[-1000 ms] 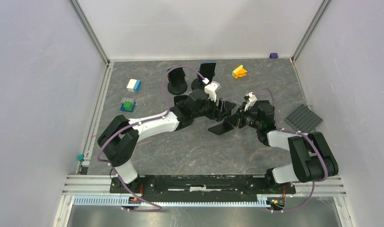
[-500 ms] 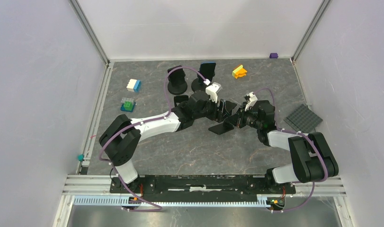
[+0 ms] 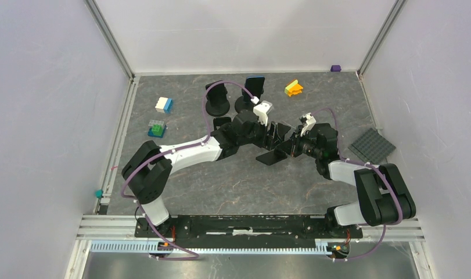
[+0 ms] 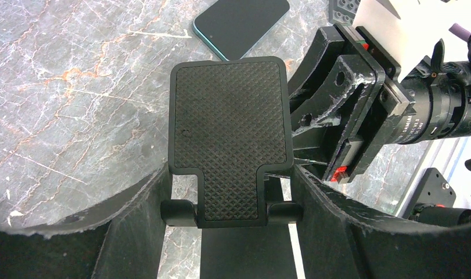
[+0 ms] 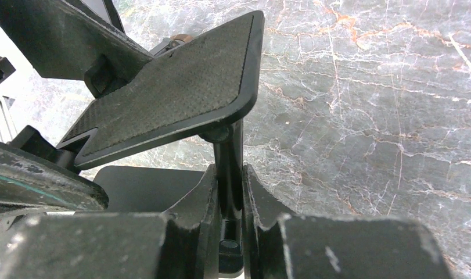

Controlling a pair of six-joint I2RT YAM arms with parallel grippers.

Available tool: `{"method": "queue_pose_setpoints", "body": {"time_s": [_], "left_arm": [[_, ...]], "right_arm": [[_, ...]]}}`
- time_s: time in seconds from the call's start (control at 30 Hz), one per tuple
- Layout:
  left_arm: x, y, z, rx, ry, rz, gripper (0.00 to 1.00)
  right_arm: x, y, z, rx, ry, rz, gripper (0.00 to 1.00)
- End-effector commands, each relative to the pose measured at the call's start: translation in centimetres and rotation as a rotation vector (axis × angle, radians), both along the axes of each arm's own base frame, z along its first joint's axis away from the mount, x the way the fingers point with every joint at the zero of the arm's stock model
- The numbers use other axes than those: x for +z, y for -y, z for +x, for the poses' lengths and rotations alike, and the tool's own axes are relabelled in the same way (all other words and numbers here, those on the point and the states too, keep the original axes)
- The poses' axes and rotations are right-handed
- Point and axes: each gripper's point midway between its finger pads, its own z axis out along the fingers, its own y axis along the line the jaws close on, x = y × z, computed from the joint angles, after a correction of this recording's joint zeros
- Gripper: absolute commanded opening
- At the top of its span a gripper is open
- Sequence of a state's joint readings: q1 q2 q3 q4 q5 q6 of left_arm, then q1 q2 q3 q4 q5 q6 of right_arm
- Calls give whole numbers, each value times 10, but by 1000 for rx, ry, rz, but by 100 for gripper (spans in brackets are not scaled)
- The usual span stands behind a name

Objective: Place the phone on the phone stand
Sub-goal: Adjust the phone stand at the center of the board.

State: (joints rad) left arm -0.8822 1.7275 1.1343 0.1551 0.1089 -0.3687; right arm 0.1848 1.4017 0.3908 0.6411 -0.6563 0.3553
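Phone (image 4: 241, 24) flat beyond left gripper (image 4: 230, 186), past phone stand (image 4: 230, 110).

Left tool (image 3: 277, 135), right tool (image 3: 291, 147) meet at black phone stand (image 3: 272, 157), centre

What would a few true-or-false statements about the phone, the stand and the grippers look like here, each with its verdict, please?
1. The right gripper is clamped on the phone stand's thin post. True.
2. The phone rests on the stand's plate. False: the plate is bare, and the phone lies flat on the table beyond it.
3. The stand's plate is smooth and glossy. False: it has a fine diamond texture.
4. A yellow-and-orange block sits near the table's far edge. True.
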Motion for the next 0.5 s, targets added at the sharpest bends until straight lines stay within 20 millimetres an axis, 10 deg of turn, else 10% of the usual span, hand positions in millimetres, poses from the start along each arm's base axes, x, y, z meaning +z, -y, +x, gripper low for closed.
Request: {"method": "queue_pose_setpoints", "body": {"time_s": [0.0, 0.47], "left_arm": [[-35, -15, -40, -101, -115, 151, 64], [38, -18, -23, -198, -6, 61, 100]], "right_arm": [[96, -2, 36, 0, 357, 60, 0], [73, 1, 57, 3, 409, -58, 0]]}}
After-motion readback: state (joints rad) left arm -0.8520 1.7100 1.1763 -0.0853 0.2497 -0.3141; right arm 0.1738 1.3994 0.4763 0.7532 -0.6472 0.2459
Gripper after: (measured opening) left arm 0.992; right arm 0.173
